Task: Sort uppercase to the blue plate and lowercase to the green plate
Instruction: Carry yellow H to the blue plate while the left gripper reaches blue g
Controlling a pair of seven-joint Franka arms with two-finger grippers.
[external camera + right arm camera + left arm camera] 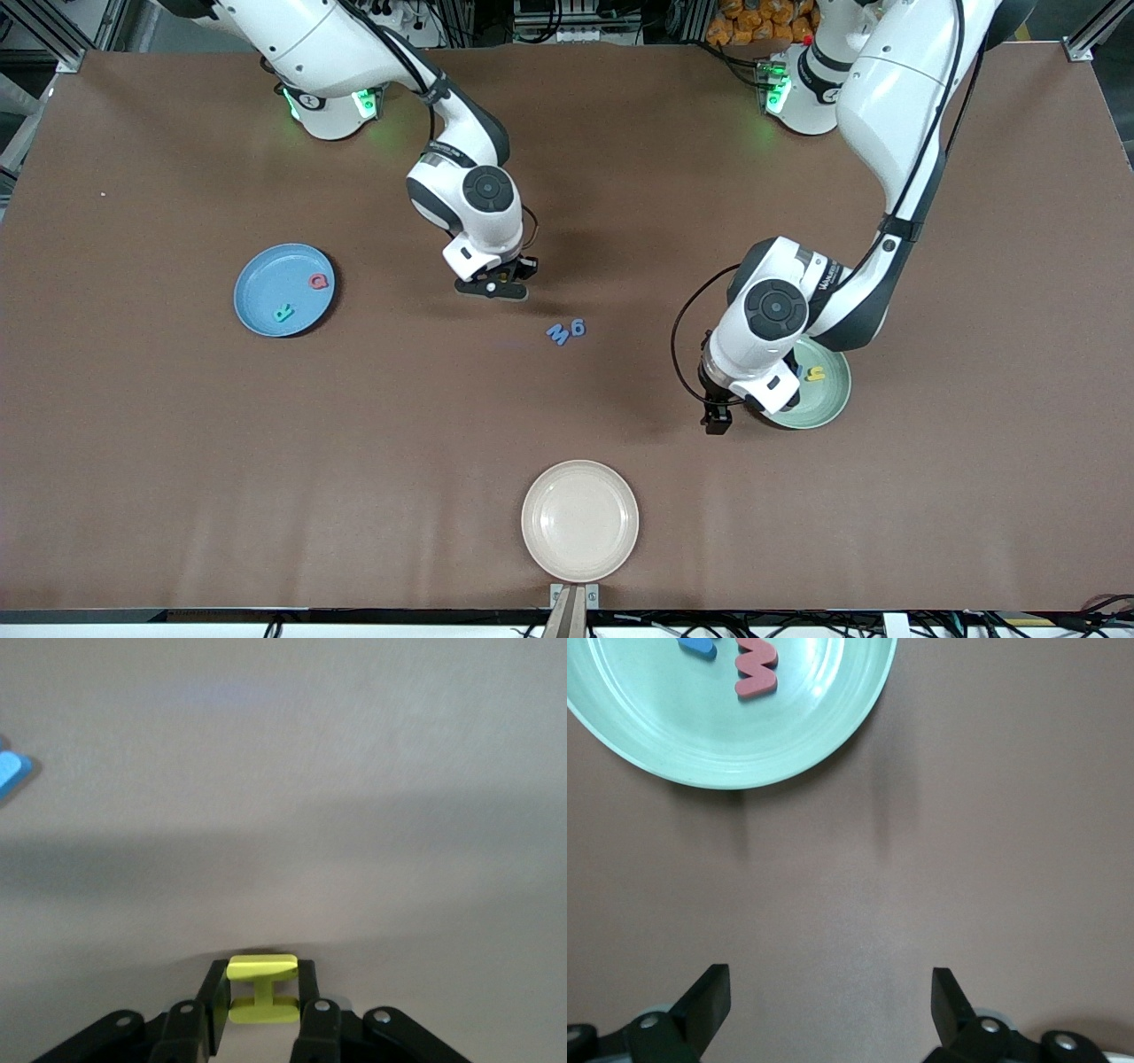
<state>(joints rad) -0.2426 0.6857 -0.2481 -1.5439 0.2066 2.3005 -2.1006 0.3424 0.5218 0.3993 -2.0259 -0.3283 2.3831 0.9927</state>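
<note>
Gripping the yellow H (262, 989) between its closed fingers, the right gripper (493, 285) hangs over bare table, between the blue plate (266, 292) and the loose pair of blue letters, with open brown surface on every side of it. Its arm comes down from the base at the table's top edge, bending at the elbow so the wrist points downward. The blue M (557, 334) and the blue rounded lowercase letter (577, 328) lie touching or nearly so on the table, nearer the front camera than the right gripper and well apart from all plates. The blue plate, toward the right arm's end, carries the red Q (318, 282) and the teal R (283, 313). The left gripper (719, 416) has its fingers spread wide and empty over bare table just beside the rim of the green plate (828, 403); its arm folds down across that plate, hiding much of it. The green plate holds the red w (756, 668), a blue letter (697, 646) cut by the view's edge, and the yellow h (815, 374). The beige plate (579, 521) sits empty at the table edge nearest the front camera, well apart from both grippers.
</note>
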